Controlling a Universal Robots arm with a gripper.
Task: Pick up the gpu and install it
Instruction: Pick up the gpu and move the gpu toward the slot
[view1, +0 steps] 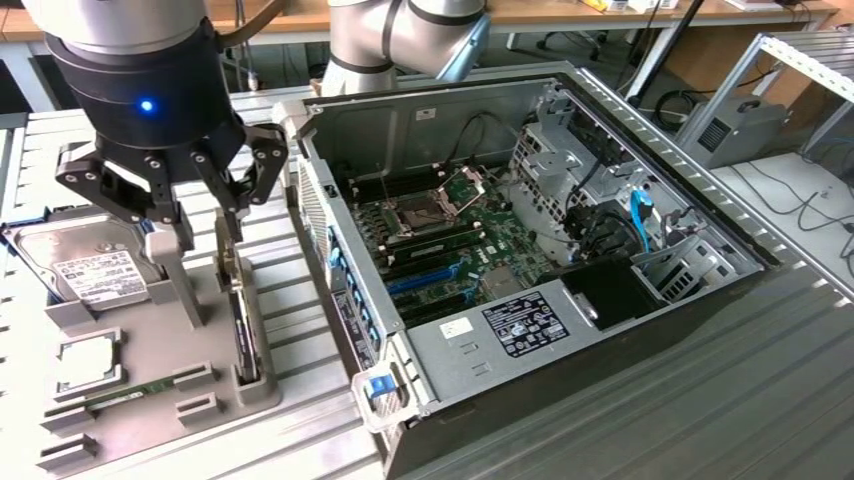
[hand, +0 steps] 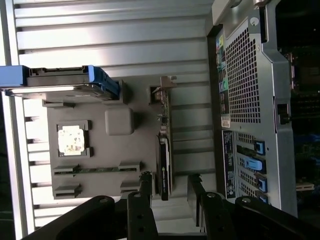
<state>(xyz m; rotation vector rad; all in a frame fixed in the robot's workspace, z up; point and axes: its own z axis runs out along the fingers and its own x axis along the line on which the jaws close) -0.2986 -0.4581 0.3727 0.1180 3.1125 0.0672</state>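
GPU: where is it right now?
Exterior view's left: the gpu stands on edge in the grey parts holder, between the hard drive and the open PC case, under the open gripper.

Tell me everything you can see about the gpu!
The gpu is a thin, flat, dark card. It stands on its long edge in a slot of the gray holder, beside the open computer case. One end carries a metal-looking bracket. It is not yet lifted. The open gripper is over its other end, one finger on each side, with gaps between the fingers and the card.
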